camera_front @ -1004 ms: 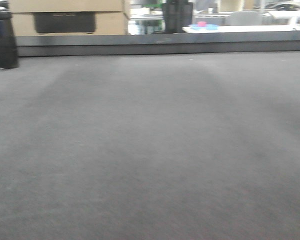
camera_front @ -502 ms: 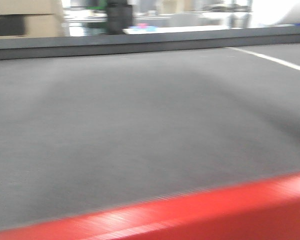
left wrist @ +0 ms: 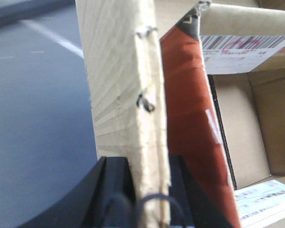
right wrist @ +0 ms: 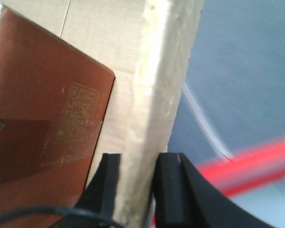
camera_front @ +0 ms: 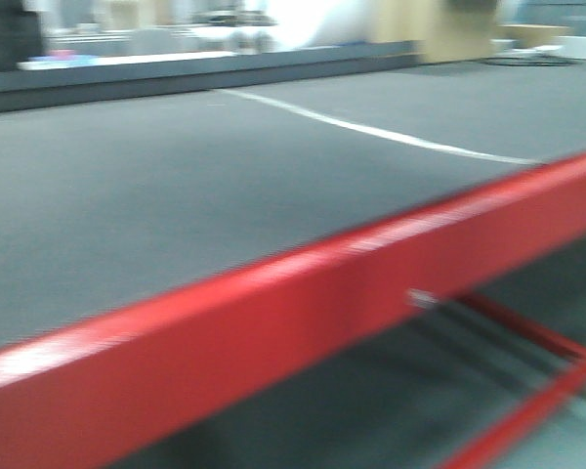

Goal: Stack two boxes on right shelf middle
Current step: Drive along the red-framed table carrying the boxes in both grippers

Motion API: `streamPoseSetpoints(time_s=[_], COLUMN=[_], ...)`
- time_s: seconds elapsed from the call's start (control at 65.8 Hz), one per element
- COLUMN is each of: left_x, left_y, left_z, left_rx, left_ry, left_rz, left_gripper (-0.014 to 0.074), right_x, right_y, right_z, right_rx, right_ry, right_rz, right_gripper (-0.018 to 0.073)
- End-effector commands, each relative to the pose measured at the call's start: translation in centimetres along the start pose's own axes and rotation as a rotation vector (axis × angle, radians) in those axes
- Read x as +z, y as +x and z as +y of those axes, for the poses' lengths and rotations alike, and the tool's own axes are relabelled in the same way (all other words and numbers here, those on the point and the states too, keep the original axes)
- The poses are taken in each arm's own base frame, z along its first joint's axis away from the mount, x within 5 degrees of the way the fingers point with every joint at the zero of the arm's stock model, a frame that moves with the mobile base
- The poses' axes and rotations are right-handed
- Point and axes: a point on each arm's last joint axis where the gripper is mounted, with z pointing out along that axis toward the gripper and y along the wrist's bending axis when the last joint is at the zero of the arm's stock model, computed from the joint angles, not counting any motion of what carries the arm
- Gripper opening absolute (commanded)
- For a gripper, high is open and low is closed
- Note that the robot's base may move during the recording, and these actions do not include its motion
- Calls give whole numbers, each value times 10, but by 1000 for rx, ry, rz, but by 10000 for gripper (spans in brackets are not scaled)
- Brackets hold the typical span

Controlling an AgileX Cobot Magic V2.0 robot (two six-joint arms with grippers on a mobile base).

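A grey table top [camera_front: 176, 195] fills most of the front view, blurred, with a white line [camera_front: 371, 132] running across its upper right part. A red frame beam [camera_front: 303, 293] crosses the lower half on a diagonal. Thinner red bars [camera_front: 527, 337] show beneath it at lower right.

Left wrist view: you see the left gripper [left wrist: 149, 194] clenched on the upright edge of a cardboard carton [left wrist: 118, 71] wall. One black finger [left wrist: 115, 185] presses each face of the board. Right of that wall, inside the open carton, a red-brown flat pack [left wrist: 190, 104] stands close against it. A barcode label [left wrist: 242, 47] sits on a flap at upper right.

Right wrist view: the right gripper [right wrist: 138, 190] is likewise pinched on a carton wall edge at frame centre. A red-brown pack bearing a QR-type print [right wrist: 80, 109] lies at left. Table top, white line and red beam show at right. You cannot tell whether both wrists hold the same carton.
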Motion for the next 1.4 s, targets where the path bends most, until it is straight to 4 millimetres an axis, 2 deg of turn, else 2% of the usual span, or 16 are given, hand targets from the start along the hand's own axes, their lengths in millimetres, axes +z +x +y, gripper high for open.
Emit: streamPoseSetpoints(time_s=[0.0,1.384], left_x=[-10,-10], left_y=[-9,-9], left_z=[-1,-1], left_rx=[1,1], left_ry=[5,5], left_rz=[-94,-94], left_gripper=[-111,-111], right_x=[-9,-9], right_y=[-7,-7], right_z=[-2,-2], right_rx=[-39,-39], right_ry=[37,37], right_rz=[-67,-67], right_gripper=[-153,-153])
